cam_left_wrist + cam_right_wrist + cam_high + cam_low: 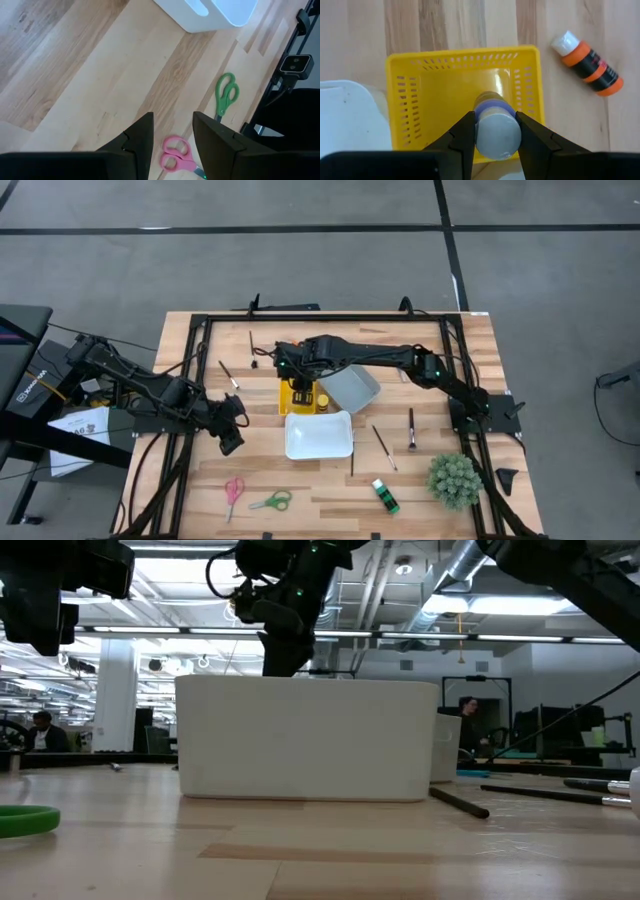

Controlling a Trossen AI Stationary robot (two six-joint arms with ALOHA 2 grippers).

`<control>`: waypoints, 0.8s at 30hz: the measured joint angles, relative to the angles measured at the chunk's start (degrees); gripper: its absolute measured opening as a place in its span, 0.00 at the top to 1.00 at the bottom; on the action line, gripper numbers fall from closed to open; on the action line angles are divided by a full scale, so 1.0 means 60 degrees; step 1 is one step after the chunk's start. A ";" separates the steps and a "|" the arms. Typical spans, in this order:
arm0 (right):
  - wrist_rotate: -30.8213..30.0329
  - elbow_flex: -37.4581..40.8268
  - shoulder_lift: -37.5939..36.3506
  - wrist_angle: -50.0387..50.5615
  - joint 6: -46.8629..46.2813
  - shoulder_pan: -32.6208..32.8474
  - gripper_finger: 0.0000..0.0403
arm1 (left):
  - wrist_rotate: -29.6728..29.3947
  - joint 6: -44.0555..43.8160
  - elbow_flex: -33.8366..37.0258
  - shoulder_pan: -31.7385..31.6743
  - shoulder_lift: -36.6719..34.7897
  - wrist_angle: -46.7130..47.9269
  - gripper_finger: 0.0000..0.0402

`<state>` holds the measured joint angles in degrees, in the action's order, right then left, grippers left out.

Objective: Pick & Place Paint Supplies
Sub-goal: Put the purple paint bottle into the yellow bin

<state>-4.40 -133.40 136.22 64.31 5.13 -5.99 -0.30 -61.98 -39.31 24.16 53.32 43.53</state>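
Observation:
My right gripper (494,131) is shut on a purple paint bottle (492,107) with a pale cap, over a yellow slotted basket (405,75) near the table's middle (298,396). An orange paint bottle (587,62) lies on its side on the wood beside the basket. My left gripper (172,132) is open and empty above the table at the left (230,438), over pink scissors (175,156). Green scissors (226,94) lie flat nearby. A green paint bottle (385,496) lies near the front edge. My right gripper pinches the purple bottle between its two fingers, on the sides of its upper part at the pale cap (497,137). The fingers point down from above. The bottle stands upright, cap up, over the basket's inside; whether its bottom touches the basket floor, I cannot tell.
Two white bins stand by the basket: one (318,435) on its near side, one tilted (352,385) to its right. Thin dark brushes (410,428) (385,448) (228,373) lie scattered. A fuzzy green plant (455,478) sits at the front right. Black frame rails border the table.

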 joint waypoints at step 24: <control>0.0500 0.0012 0.0257 0.0121 0.0408 -0.0337 0.73 | -0.0117 -0.0005 0.0000 -0.0004 0.0000 -0.0004 0.67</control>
<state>-1.41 -133.33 137.77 65.04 7.58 -8.01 -0.99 -62.01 -39.31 24.14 53.32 43.51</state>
